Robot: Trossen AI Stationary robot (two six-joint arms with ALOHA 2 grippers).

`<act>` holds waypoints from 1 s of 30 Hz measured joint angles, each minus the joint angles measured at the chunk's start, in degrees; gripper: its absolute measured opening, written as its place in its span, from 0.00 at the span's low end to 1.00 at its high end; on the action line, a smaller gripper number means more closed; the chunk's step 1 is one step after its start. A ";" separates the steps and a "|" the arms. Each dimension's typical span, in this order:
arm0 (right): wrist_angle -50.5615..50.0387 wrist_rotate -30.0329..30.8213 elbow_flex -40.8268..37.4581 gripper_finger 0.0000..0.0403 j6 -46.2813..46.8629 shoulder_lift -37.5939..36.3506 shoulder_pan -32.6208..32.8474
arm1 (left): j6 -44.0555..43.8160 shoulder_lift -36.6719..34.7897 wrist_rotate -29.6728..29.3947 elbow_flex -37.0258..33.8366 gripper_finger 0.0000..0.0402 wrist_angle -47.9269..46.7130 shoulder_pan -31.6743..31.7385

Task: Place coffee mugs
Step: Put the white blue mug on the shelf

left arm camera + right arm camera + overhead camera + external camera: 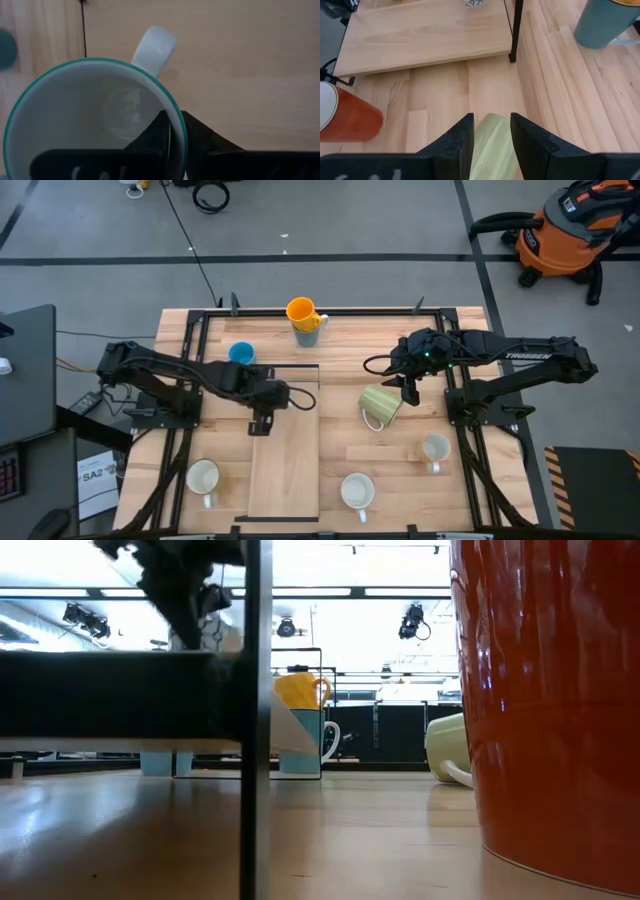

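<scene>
My left gripper is over the raised wooden board, shut on a white mug with a teal rim. My right gripper is part open above a pale green mug that is tipped on its side. An orange mug sits stacked in a grey-blue mug at the far edge. A bright blue mug stands left of it. Two white mugs stand upright on the table. Near the front edge stands a red-orange mug. My left gripper pinches the mug's rim wall, beside the white handle; one finger is inside the mug and one outside. The fingers point steeply down from above. The mug is upright, mouth up; whether it rests on the board I cannot tell. My right gripper is above the pale green mug's round body, slanting down from the table's right side. The mug lies tilted, with its handle toward the near edge. It rests on the table.
The wooden board has a black frame on thin legs and stands mid-table. Black rails run around the tabletop. Bare wood lies between the board and the pale green mug. An orange shop vacuum stands on the floor beyond the table.
</scene>
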 joint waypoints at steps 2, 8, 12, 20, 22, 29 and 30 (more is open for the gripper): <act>0.01 0.00 0.00 0.33 0.00 0.01 0.00 | -0.34 0.00 0.04 -1.62 0.09 0.50 0.06; 0.01 0.00 0.00 0.33 0.00 0.00 0.00 | -0.26 -0.12 -0.04 -5.34 0.09 3.43 0.46; 0.02 0.00 0.00 0.33 0.00 -0.01 0.00 | -0.25 -0.11 -0.04 -5.42 0.09 4.42 1.75; 0.01 0.00 0.00 0.33 0.00 0.00 0.00 | -0.23 -0.02 -0.11 -5.45 0.11 5.09 3.99; 0.01 0.00 0.00 0.33 0.00 0.00 0.00 | -0.21 -0.02 -0.22 -5.45 0.13 5.03 4.20; 0.01 0.00 0.00 0.33 0.00 0.01 0.00 | -0.10 -0.02 -0.39 -5.52 0.16 5.03 4.19; 0.01 0.00 0.00 0.33 0.00 0.01 0.00 | -0.10 -0.02 -0.57 -5.52 0.16 5.03 4.19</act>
